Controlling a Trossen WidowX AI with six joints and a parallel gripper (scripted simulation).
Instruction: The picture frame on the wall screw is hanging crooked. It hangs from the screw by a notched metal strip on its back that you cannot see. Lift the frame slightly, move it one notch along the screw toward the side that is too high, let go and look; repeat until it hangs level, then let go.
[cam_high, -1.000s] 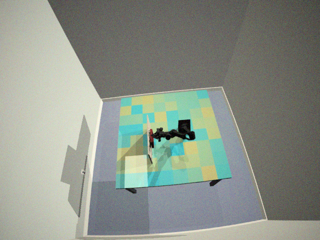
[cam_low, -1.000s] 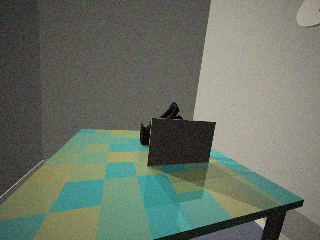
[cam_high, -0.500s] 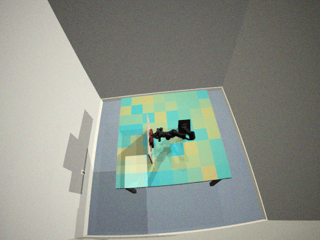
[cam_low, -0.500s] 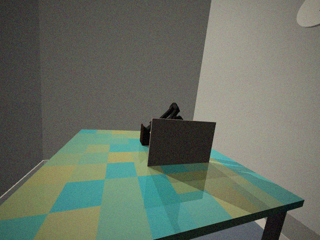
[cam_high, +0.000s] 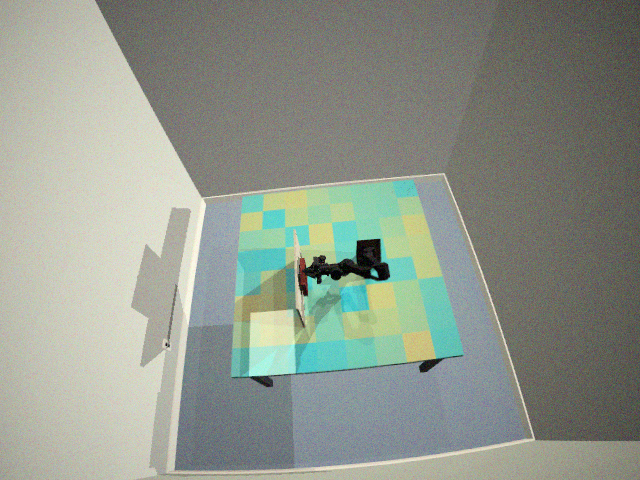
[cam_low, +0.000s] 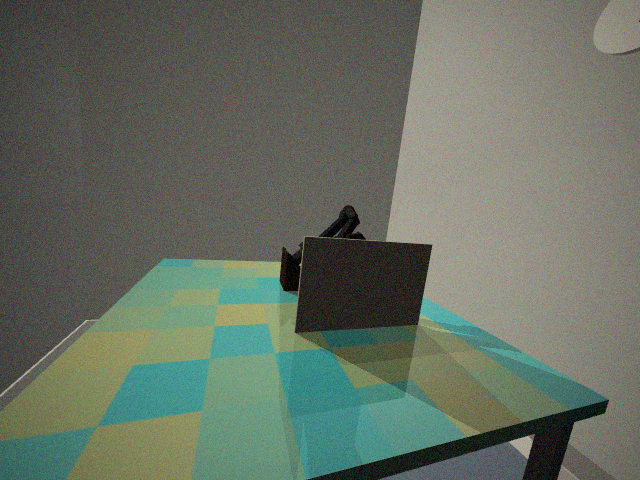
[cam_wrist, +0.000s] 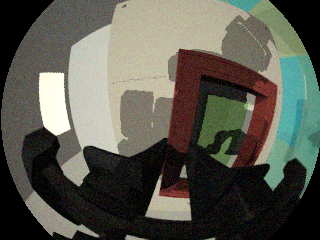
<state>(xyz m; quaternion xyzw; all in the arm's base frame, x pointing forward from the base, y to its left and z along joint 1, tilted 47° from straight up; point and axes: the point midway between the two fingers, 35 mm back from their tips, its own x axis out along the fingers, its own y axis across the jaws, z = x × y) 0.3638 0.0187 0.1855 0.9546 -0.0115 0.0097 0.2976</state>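
Observation:
The dark red picture frame (cam_high: 303, 284) (cam_wrist: 187, 90) with a green picture is in front of the upright panel (cam_high: 297, 248) (cam_low: 361, 284) (cam_wrist: 145, 50). My gripper (cam_high: 306, 270) (cam_wrist: 176, 143) is shut on the frame's bar, at the left side of the frame in the wrist view. The black fingers cover part of that bar and the lower part of the picture. The frame looks slanted in the wrist view, but lens distortion keeps me from telling its true tilt. The screw and notched strip are hidden behind the frame. In the exterior view the panel hides the frame and the fingertips.
The panel stands on the patchwork-coloured table (cam_high: 429, 310) (cam_low: 248, 403). My arm reaches to it from a dark block (cam_high: 368, 251) (cam_low: 289, 271) on the table. Shadows fall across the panel around the frame. A pale room wall (cam_high: 67, 232) stands beyond the table.

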